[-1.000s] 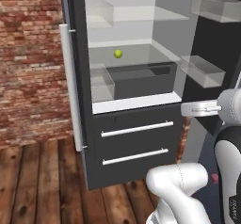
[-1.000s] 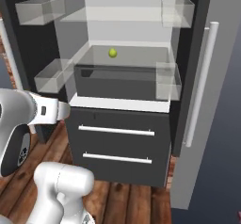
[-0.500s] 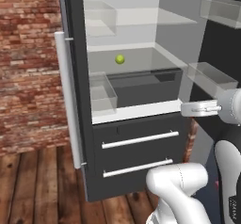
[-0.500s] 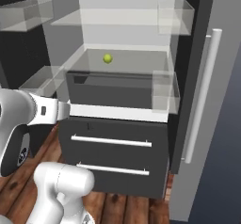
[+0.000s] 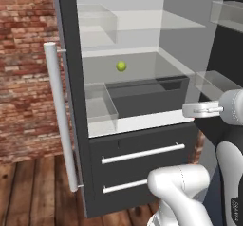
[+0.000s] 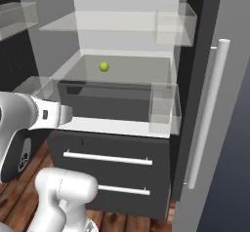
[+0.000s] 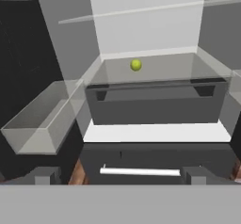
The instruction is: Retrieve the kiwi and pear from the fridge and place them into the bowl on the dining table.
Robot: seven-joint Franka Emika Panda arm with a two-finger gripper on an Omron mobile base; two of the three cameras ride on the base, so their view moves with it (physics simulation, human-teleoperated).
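Note:
The fridge [image 5: 71, 82] stands open in front of me, its clear glass shelves bare but for one fruit. The pear [image 5: 121, 66], a small yellow-green ball, sits on the middle glass shelf toward the back, also seen as the pear [image 6: 104, 67] and the pear [image 7: 136, 65]. My gripper [image 7: 121, 176] is open, its fingertips [image 7: 44, 175] set wide apart, outside the fridge [image 7: 150, 110] above the height of the upper drawer handle, well short of and below the pear. The kiwi, the bowl and the dining table are out of view.
A dark crisper bin [image 5: 142, 97] lies under the pear's shelf. Clear door bins [image 5: 100, 107] [image 6: 163, 108] flank the opening. Two drawers with white bar handles [image 5: 142, 154] sit below. A long white door handle [image 5: 60, 120], a brick wall [image 5: 23, 78] and wooden floor [image 5: 28, 192] are at left.
The whole picture has grown and shifted: the base has come closer to the fridge. The pear stays on its shelf and the gripper stays open.

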